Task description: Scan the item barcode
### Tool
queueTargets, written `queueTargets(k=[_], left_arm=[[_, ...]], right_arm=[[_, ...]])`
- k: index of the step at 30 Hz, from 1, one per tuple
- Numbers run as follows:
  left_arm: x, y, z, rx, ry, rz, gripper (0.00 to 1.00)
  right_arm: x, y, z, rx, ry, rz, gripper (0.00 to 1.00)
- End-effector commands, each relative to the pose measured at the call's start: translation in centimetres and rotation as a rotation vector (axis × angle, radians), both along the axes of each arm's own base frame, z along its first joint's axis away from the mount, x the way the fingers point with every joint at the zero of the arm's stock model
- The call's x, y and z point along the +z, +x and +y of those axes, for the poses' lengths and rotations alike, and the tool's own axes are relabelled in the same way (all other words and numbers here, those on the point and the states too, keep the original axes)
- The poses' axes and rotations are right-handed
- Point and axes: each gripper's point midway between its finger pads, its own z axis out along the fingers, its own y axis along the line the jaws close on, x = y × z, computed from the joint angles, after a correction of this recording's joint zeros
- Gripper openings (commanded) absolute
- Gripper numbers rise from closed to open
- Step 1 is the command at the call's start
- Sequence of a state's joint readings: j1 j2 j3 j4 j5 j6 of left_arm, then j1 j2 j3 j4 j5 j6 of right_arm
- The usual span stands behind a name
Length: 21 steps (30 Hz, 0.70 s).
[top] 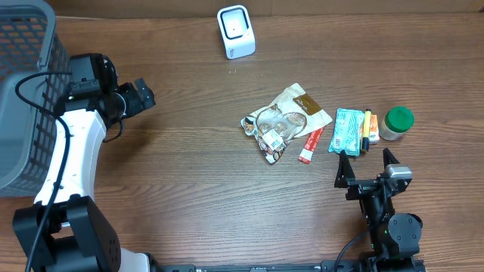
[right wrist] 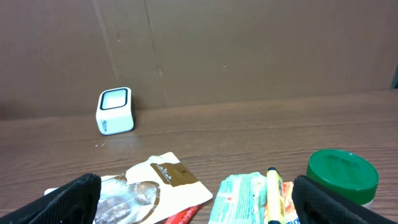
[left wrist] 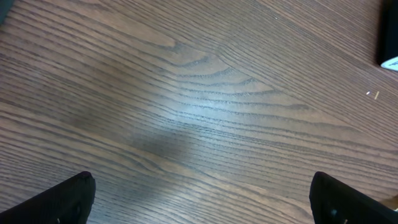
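Green-lidded jar (top: 396,123) stands beside yellow pen (top: 367,130).

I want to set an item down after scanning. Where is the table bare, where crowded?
Bare table runs from the left gripper to the snack pouch, and between pouch and scanner. Crowded: pouch, red sachet, teal packet, marker, green-lidded jar, before the right gripper.

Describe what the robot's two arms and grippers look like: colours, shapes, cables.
The left arm has a white, rounded link between black joints, with a black cable looping along it. The left gripper is black and blocky. The right arm is all black, with a small grey block at the wrist. The right gripper is slim, two-pronged and black.
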<state>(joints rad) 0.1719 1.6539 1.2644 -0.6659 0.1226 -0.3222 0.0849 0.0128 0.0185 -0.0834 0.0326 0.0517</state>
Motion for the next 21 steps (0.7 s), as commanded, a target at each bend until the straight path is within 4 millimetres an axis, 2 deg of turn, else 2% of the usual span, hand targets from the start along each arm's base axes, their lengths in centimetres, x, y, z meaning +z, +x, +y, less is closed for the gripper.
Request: queueTargets(k=[1, 11, 14, 17, 21], left_arm=[[0.1, 0.1, 0.0, -0.011, 0.008, -0.002, 1.0], [0.1, 0.1, 0.0, -0.011, 0.009, -0.003, 1.0], [1.3, 0.0, -0.1, -0.011, 0.014, -0.03, 1.0], [4.8, -0.8, -0.5, -0.017, 0.027, -0.107, 1.0], [11.9, -2.6, -0.8, -0.018, 0.059, -0.294, 1.0]], right_arm=[[-0.2, 0.0, -0.1, -0.003, -0.004, -0.002, 1.0], [-0.2, 0.0, -0.1, -0.003, -0.004, -0.002, 1.0], [-0.2, 0.0, -0.1, -0.003, -0.004, -0.002, 1.0], [-0.2, 0.0, -0.1, -0.003, -0.004, -0.002, 1.0], [-0.2, 0.0, -0.1, -0.003, -0.004, -0.002, 1.0]])
